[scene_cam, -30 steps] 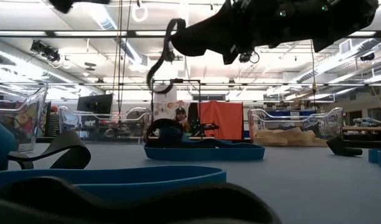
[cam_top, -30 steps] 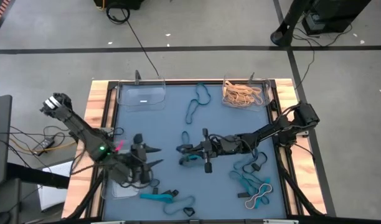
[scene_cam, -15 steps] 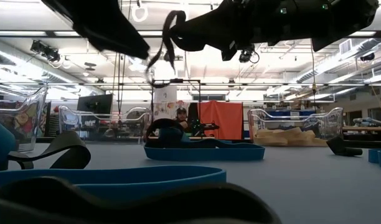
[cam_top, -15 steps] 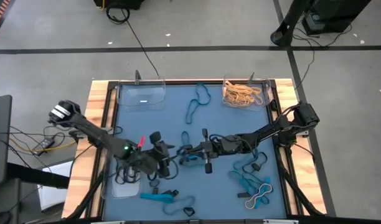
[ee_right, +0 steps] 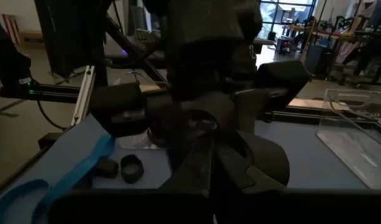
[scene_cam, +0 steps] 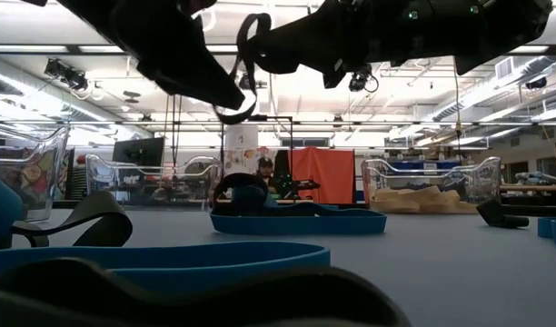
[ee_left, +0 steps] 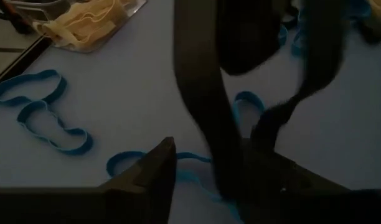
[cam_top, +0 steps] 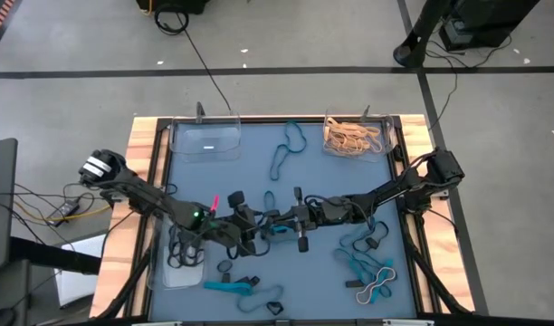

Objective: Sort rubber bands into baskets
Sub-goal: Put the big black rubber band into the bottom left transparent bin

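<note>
The right pincer (cam_top: 270,218), clamped shut, holds a thin black rubber band (scene_cam: 246,68) aloft; the left pincer (cam_top: 243,219) has closed in, its fingers straddling the loop. Whether it grips is unclear.

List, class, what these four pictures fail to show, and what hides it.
- High view: whether the left tool has gripped the black band; both tools overlap there.
- Left wrist view: the band's upper end runs off the picture's edge.
- High view: colours inside the near-left basket; the left arm covers it.
</note>
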